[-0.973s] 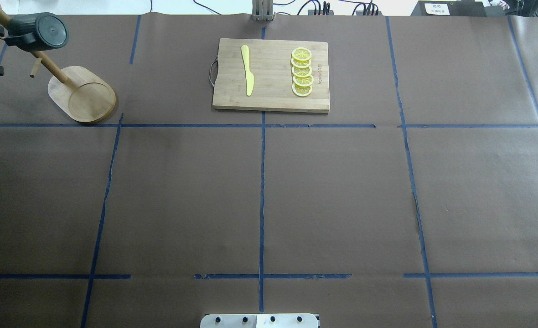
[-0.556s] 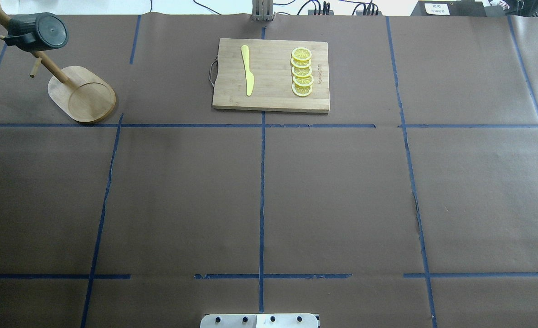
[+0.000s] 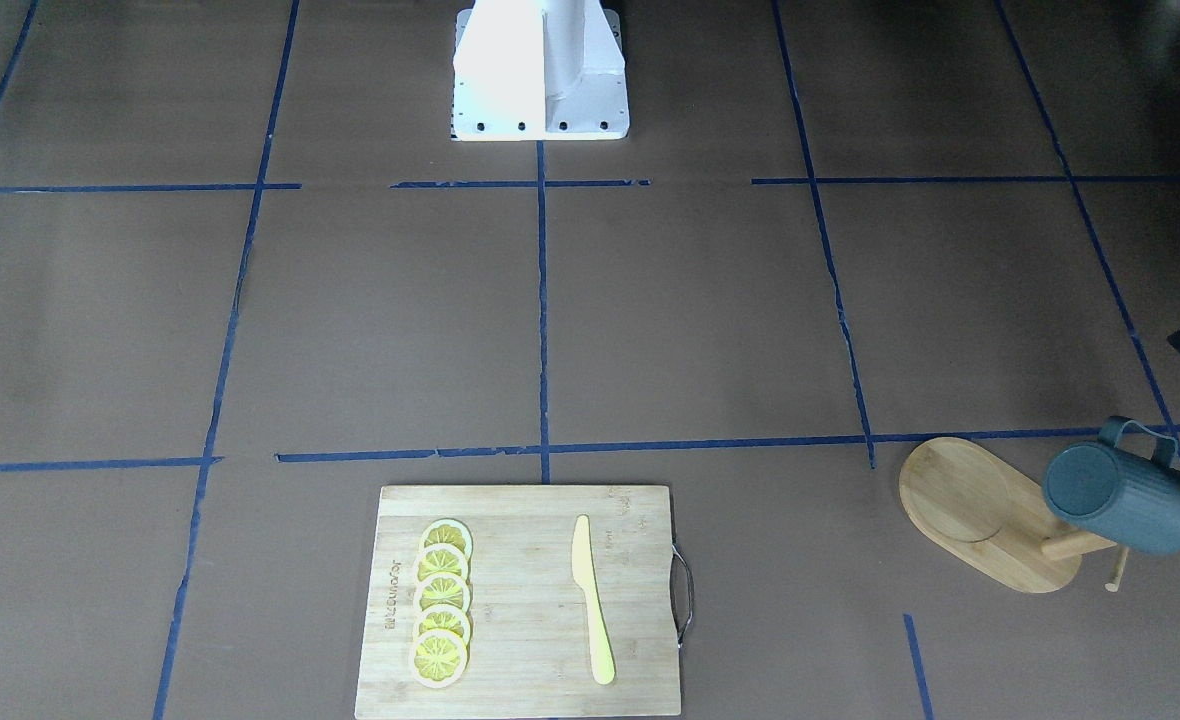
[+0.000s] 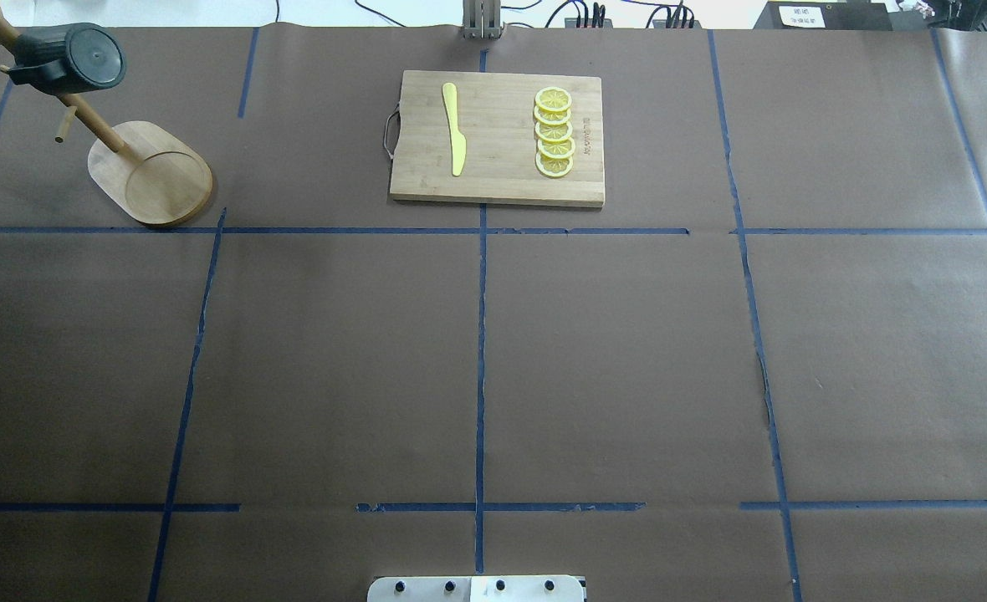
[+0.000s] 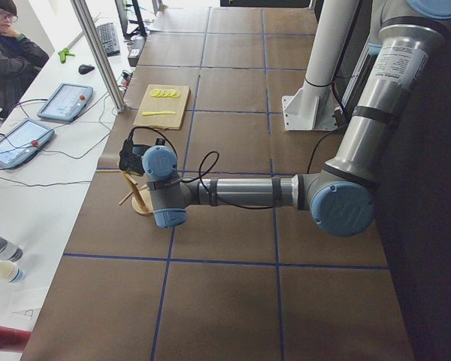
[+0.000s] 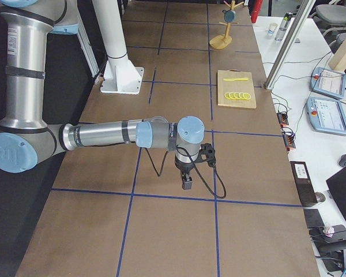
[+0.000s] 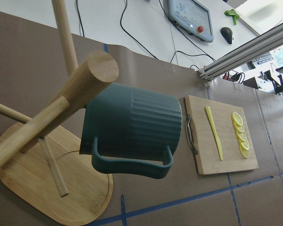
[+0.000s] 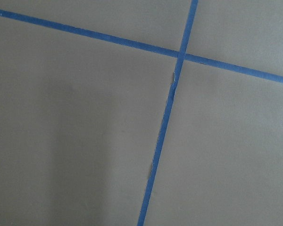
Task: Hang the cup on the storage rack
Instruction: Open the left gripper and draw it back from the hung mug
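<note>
The dark teal-grey ribbed cup (image 3: 1125, 500) hangs clear of the surface on the light bamboo storage rack (image 3: 970, 510), high up by the central post (image 7: 80, 89), its flat bottom turned out and its loop handle (image 7: 132, 165) on the side away from the post. From overhead the cup (image 4: 67, 57) sits near the post's top, above the oval base (image 4: 150, 176) at the surface's far left corner. Nothing grips it, so I judge the hanging itself done. Which peg passes through the handle I cannot make out. What seems left is only for the arm to draw clear without knocking the rack.

The left arm (image 5: 248, 192) lies stretched out high and level over the surface, its wrist just beside the rack. In the front view two dark tips of the left jaws show at the edge, apart from each other with nothing between them, close to the cup but not touching it.

The right arm (image 6: 115, 134) reaches level across the near surface, wrist turned down over a blue tape crossing (image 8: 180, 54), well apart from the rack. Whether the right jaws are spread or closed, I cannot tell.
</note>
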Robot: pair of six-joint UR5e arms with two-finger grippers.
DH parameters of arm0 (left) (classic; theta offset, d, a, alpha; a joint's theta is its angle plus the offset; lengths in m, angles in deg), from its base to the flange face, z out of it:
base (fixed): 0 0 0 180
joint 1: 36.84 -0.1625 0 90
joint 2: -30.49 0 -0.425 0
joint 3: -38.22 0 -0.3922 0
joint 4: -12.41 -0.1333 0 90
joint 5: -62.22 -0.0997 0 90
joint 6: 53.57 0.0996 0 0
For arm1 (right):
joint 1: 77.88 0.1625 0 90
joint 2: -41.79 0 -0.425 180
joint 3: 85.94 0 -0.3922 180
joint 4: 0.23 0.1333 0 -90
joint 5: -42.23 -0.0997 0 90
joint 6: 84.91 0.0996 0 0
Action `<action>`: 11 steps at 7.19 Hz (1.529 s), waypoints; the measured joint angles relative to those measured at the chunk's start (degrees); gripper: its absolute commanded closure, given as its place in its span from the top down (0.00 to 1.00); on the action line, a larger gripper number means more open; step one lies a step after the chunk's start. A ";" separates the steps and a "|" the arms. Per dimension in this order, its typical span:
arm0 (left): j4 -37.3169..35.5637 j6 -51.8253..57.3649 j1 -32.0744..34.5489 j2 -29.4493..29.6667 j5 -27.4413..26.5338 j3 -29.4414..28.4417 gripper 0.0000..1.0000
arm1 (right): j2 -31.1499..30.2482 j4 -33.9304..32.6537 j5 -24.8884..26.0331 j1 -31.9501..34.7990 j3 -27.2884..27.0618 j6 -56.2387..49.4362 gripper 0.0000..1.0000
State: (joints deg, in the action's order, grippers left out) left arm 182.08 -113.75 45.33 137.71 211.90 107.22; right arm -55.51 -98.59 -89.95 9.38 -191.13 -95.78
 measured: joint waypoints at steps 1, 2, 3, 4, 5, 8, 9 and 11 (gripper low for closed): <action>-4.55 10.56 0.04 -0.63 -3.21 0.04 1.00 | 0.00 0.00 0.00 -0.03 0.20 -0.02 1.00; -9.78 20.85 0.07 -1.19 -6.48 0.06 1.00 | 0.00 0.00 0.00 -0.06 0.28 -0.03 1.00; -15.02 30.11 0.28 -2.13 -8.80 0.06 1.00 | 0.00 0.00 0.00 -0.07 0.31 -0.03 1.00; -20.70 38.56 1.01 -3.03 -9.71 0.05 1.00 | 0.00 0.00 0.00 -0.06 0.33 -0.03 1.00; -27.15 46.10 2.07 -3.50 -10.41 0.11 1.00 | 0.00 0.00 0.00 -0.04 0.33 -0.03 1.00; -48.75 59.73 3.05 -3.68 -16.26 2.22 1.00 | 0.00 0.00 0.00 0.00 0.29 -0.03 1.00; -56.76 61.45 3.54 -3.73 -17.08 3.91 1.00 | 0.00 0.00 0.00 0.01 0.27 -0.03 1.00; -69.29 62.35 5.74 -5.80 -17.01 8.01 1.00 | 0.00 0.04 0.06 0.01 0.30 -0.03 1.00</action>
State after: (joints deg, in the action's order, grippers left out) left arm 112.79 -51.39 51.06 131.91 194.89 115.23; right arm -55.51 -98.55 -89.90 9.40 -190.83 -95.81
